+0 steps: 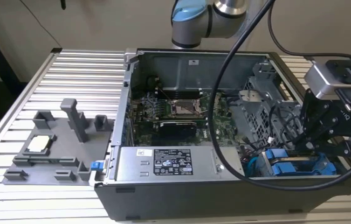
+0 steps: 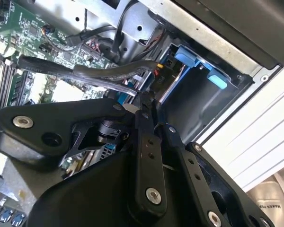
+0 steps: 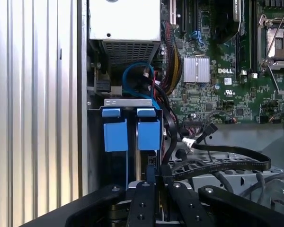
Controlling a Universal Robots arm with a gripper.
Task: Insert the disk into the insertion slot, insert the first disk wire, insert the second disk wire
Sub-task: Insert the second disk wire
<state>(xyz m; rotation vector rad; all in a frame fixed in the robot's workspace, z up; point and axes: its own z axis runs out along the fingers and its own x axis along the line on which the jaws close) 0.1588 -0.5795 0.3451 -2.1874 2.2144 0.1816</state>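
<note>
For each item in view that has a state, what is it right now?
computer case: side panel off, interior exposed.
processor socket: uncovered, no cooler on it.
blue carriers: two seated side by side in the drive cage.
gripper: at the drive cage just behind the carriers, jaws nearly together.
grey fixture: on the table beside the case.

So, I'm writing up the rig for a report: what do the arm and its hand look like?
The arm has silver-grey joints with light blue caps. A silver-grey block sits near its wrist, and thick black cables loop from it. The hand is matte black, built of flat linkage bars pinned with silver screws, seen in both wrist views.
</note>
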